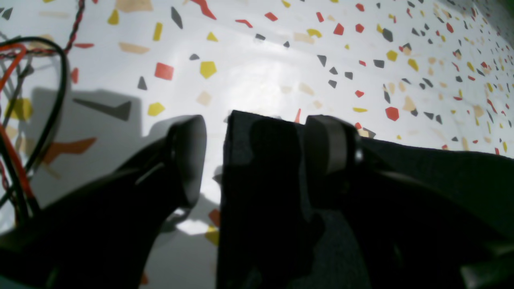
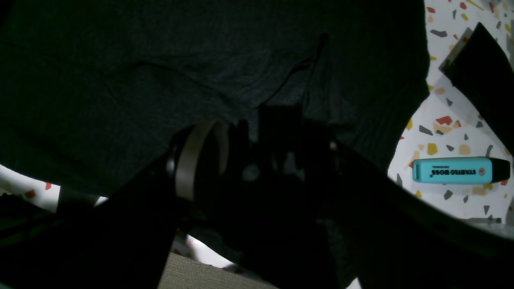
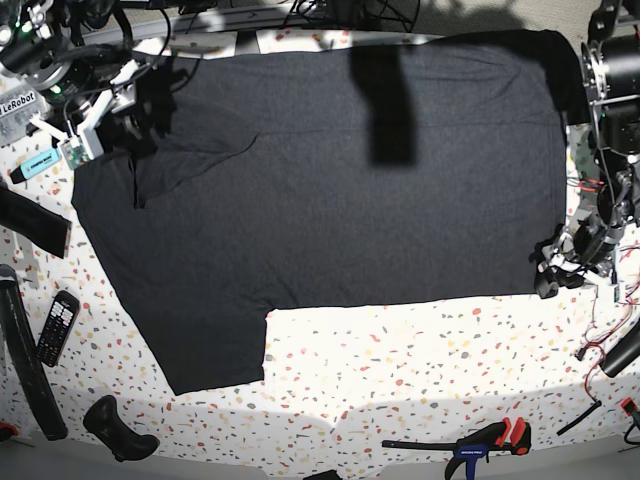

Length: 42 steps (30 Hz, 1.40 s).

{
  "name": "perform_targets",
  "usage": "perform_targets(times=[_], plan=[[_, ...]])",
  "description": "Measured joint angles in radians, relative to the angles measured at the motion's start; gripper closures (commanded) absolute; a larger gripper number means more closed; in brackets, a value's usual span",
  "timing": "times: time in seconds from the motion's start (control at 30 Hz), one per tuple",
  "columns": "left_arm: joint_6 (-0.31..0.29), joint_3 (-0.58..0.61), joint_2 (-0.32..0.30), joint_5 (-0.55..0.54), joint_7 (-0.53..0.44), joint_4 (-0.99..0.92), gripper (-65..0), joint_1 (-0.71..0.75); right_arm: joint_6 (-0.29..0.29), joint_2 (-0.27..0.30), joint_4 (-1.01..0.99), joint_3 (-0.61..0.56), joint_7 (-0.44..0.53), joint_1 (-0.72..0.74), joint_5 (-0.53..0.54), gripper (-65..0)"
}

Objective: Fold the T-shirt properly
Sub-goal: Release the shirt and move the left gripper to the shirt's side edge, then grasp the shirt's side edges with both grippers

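Note:
The dark T-shirt [image 3: 330, 180] lies spread flat over most of the speckled table [image 3: 420, 360], one sleeve hanging toward the front left. My left gripper [image 3: 556, 272] is at the shirt's right front corner. In the left wrist view it [image 1: 257, 152] is open, with the shirt's corner [image 1: 261, 180] standing between the jaws against the right finger [image 1: 329, 148]. My right gripper [image 3: 105, 115] is over the far left sleeve, where the fabric is creased. In the right wrist view it [image 2: 265, 156] looks open, with the dark shirt [image 2: 160, 60] lying below the jaws; the view is very dark.
A turquoise highlighter [image 2: 453, 170] lies on the table left of the shirt, also in the base view [image 3: 38, 163]. A calculator [image 3: 57, 325], black handles [image 3: 118, 428] and a clamp [image 3: 480, 440] lie along the left and front edges. Cables [image 1: 24, 100] run beside the left gripper.

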Motion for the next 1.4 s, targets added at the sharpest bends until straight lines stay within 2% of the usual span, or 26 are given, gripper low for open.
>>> perform_targets(times=[0.07,0.13,0.4,0.53,0.77,0.9,0.93,1.0,1.07,1.13,1.27,1.4], plan=[[-0.01,0.0,0.0,0.0,0.0,0.003,-34.8,0.0,0.0,0.0,0.0,0.0,0.0,0.0,0.0,-32.9],[-0.053,0.0,0.003,0.001,0.009,0.013,-34.3,0.003,0.0,0.0,0.0,0.0,0.0,0.0,0.0,-32.9],[-0.063,0.002,0.044,0.05,0.051,0.095,-34.3,0.011,0.0,0.0,0.0,0.0,0.0,0.0,0.0,-32.9],[0.01,0.002,0.044,0.122,0.038,0.099,-34.3,0.012,0.0,0.0,0.0,0.0,0.0,0.0,0.0,-32.9],[0.017,0.002,0.044,0.103,0.032,0.101,-34.3,0.019,0.0,0.0,0.0,0.0,0.022,0.003,0.0,-32.9],[0.018,0.002,0.044,0.103,0.016,0.101,-33.4,0.022,0.0,-0.011,0.0,0.0,0.011,0.058,0.002,-32.9],[0.024,0.002,0.044,0.102,0.002,0.101,-31.8,0.025,-0.004,-0.017,0.0,0.0,0.005,0.082,0.006,-32.9],[0.027,0.002,0.044,0.07,0.006,0.1,-26.0,0.027,-0.06,-0.042,-0.001,0.0,-0.037,0.152,0.025,-32.9],[0.031,0.002,0.044,0.032,0.012,0.099,-14.7,0.029,-0.097,-0.072,-0.01,0.001,-0.081,0.245,0.022,-32.9],[0.031,0.002,0.044,0.007,0.018,0.097,-1.4,0.03,-0.109,-0.093,-0.043,0.001,-0.107,0.344,0.026,-32.9],[0.013,0.002,0.043,-0.01,0.028,0.097,0.0,0.032,-0.112,-0.119,-0.175,0.0,-0.139,0.543,0.026,-32.9],[0.008,0.002,0.042,-0.011,0.032,0.097,0.0,0.032,-0.111,-0.114,-0.387,0.001,-0.168,0.732,0.007,-32.9]])
